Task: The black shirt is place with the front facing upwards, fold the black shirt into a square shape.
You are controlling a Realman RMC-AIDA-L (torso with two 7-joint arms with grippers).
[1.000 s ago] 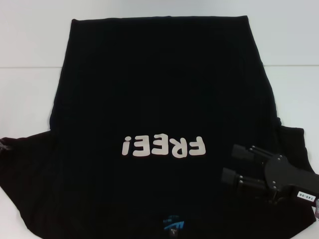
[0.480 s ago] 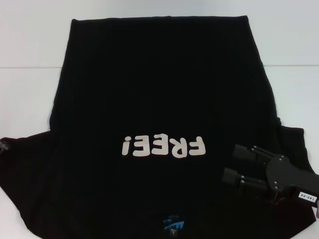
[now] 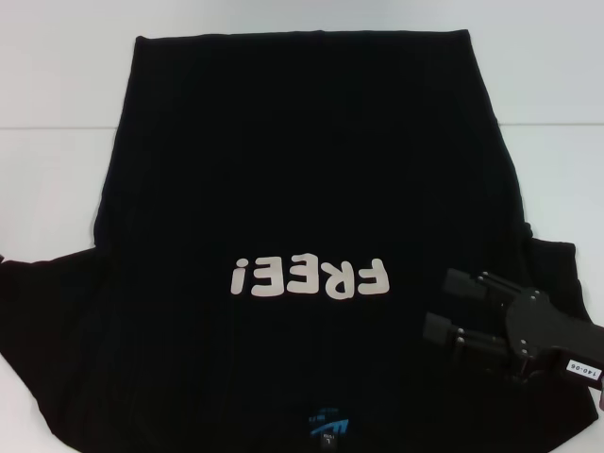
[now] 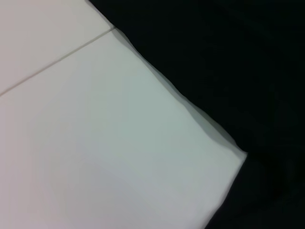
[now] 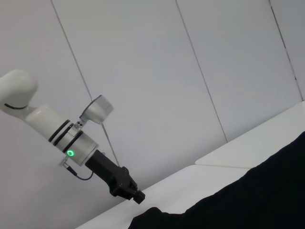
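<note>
While one black shirt lies flat, two tools hover.

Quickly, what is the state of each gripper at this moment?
Left gripper: at the sleeve edge of the black shirt; cannot be told.
Right gripper: open, holding nothing, over the shirt's body.

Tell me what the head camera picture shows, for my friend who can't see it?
A big black shirt lies spread flat on a white table, its white letters "FREE!" upside down and a small blue neck label at the near edge. The right gripper hovers over the shirt's right side, fingers apart. The left gripper is out of this picture.
</note>
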